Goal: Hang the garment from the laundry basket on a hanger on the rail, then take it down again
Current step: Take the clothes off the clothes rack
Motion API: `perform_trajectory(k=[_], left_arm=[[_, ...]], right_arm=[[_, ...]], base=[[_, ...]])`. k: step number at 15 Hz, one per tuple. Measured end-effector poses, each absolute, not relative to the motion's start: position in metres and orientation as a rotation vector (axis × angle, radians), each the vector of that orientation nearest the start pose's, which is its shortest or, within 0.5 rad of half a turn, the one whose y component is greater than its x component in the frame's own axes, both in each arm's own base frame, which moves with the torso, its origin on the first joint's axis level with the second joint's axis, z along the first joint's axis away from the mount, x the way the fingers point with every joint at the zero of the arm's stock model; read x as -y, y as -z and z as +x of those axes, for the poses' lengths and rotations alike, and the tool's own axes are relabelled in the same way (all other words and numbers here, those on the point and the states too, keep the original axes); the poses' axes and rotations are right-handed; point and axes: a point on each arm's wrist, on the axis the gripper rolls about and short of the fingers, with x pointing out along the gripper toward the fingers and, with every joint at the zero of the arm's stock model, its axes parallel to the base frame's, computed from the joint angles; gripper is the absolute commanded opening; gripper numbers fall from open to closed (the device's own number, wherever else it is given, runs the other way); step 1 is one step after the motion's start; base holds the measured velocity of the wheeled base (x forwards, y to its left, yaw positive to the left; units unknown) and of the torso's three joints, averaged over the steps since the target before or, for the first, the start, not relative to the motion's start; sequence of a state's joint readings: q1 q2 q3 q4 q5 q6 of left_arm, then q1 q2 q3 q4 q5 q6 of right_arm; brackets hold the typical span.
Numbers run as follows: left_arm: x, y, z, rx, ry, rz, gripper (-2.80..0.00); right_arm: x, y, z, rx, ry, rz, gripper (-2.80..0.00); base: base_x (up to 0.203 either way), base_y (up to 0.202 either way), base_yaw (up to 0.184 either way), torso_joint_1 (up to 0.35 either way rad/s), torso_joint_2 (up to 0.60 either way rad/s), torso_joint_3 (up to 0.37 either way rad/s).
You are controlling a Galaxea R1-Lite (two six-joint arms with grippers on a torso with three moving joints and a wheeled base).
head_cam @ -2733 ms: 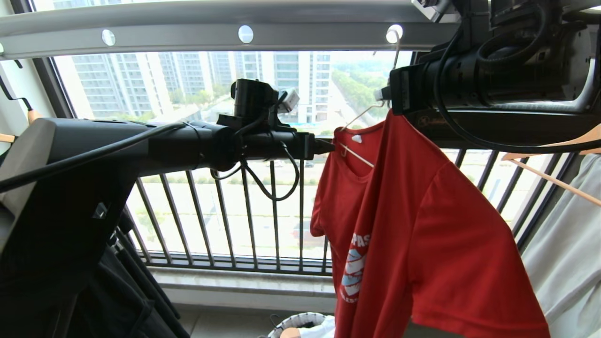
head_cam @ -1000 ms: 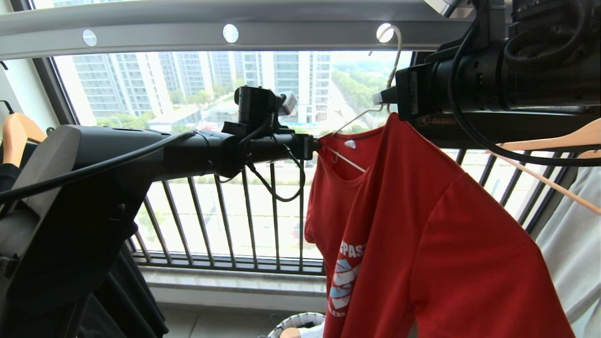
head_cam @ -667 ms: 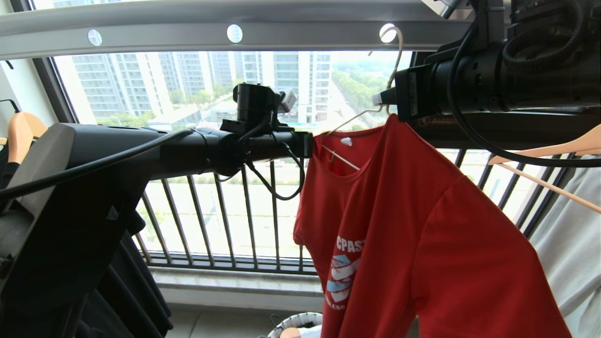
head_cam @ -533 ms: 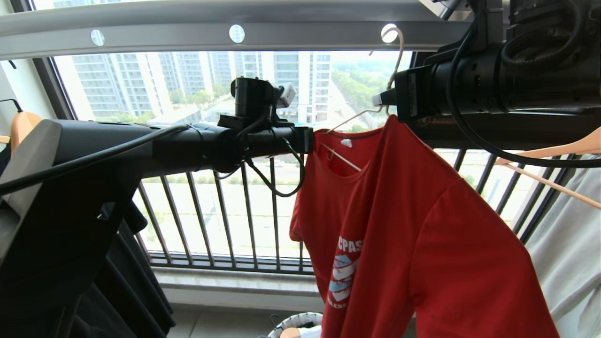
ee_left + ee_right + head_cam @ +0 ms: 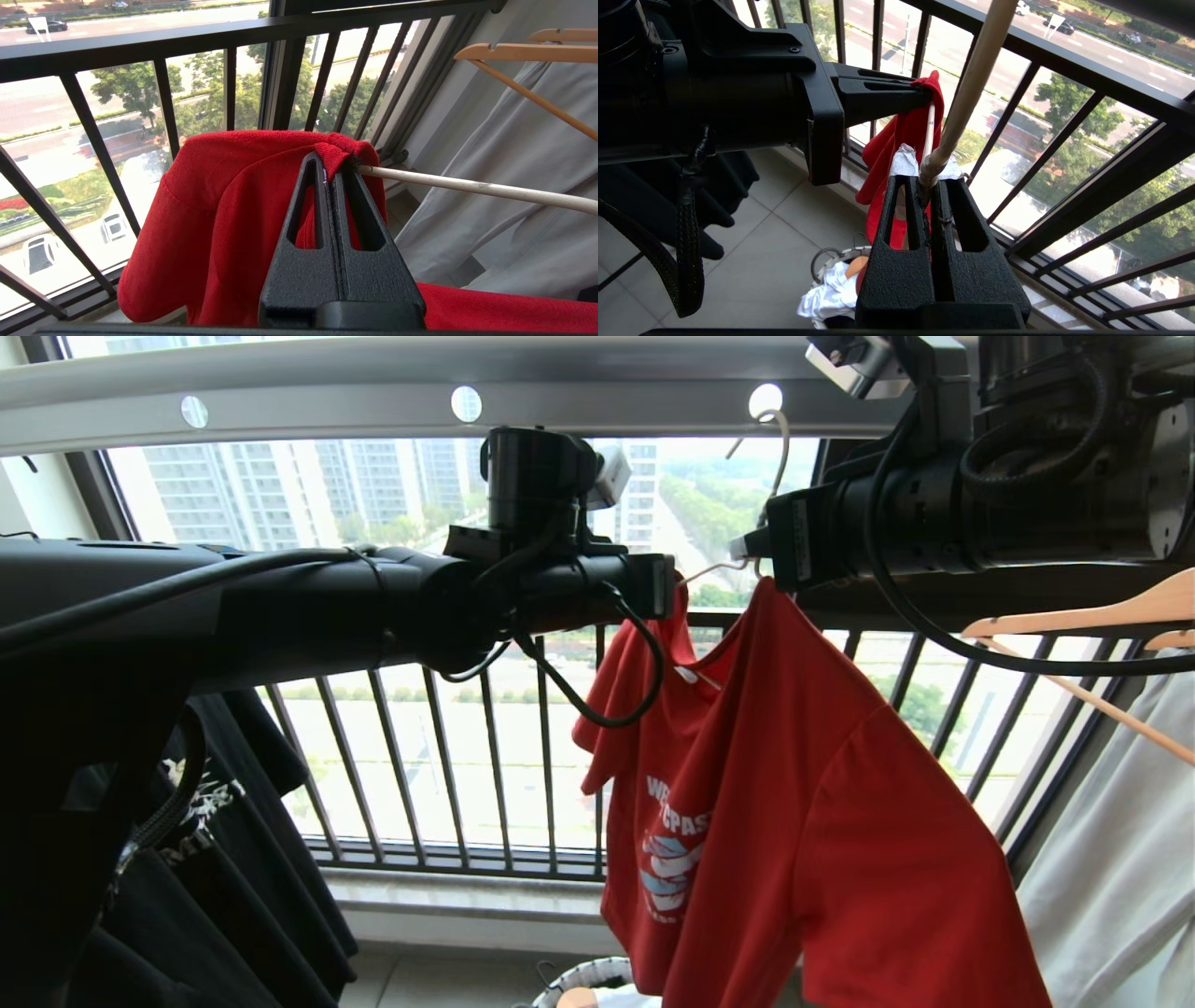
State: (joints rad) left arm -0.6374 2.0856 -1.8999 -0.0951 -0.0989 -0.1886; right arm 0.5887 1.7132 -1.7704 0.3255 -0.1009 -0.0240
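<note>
The red garment hangs on the thin cream hanger, whose hook curves right under a round hole of the grey rail. My left gripper is shut on the garment's neck edge, holding that fabric bunched at the end of the hanger's arm. My right gripper is shut on the hanger's twisted neck, just above the garment's shoulder. The laundry basket stands on the floor below, with white clothes in it.
Black shirts hang at the left behind my left arm. White clothes on a wooden hanger hang close at the right. The dark barred window railing runs just behind the garment.
My left gripper has shut on the garment's neck edge and risen to the right with it, so the garment's left shoulder has bunched up. The right gripper has kept its hold.
</note>
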Motion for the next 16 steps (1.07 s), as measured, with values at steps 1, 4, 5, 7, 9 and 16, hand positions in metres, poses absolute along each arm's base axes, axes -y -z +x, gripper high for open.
perform_trajectory(k=[1,4,5,7,9,16], left_arm=[[0.262,-0.295,0.343,-0.162,0.733,-0.154,-2.8],[0.261,-0.301,0.325,-0.172,0.755,-0.151,-2.8],[0.26,-0.303,0.319,-0.175,0.758,-0.15,-2.8],[0.258,-0.309,0.306,-0.173,0.76,-0.148,-2.8],[0.256,-0.312,0.299,-0.17,0.763,-0.148,-2.8],[0.255,-0.317,0.294,-0.153,0.767,-0.153,-2.8]], right_arm=[[-0.172,-0.355,0.261,-0.25,-0.488,-0.115,-2.8],[-0.174,-0.353,0.264,-0.254,-0.488,-0.116,-2.8],[-0.174,-0.352,0.265,-0.256,-0.488,-0.116,-2.8],[-0.175,-0.351,0.266,-0.258,-0.489,-0.117,-2.8],[-0.175,-0.351,0.266,-0.258,-0.489,-0.117,-2.8],[-0.175,-0.351,0.267,-0.26,-0.486,-0.117,-2.8]], base=[[0.0,0.0,0.0,0.0,0.0,0.0],[0.0,0.0,0.0,0.0,0.0,0.0],[0.0,0.0,0.0,0.0,0.0,0.0],[0.0,0.0,0.0,0.0,0.0,0.0],[0.0,0.0,0.0,0.0,0.0,0.0],[0.0,0.0,0.0,0.0,0.0,0.0]])
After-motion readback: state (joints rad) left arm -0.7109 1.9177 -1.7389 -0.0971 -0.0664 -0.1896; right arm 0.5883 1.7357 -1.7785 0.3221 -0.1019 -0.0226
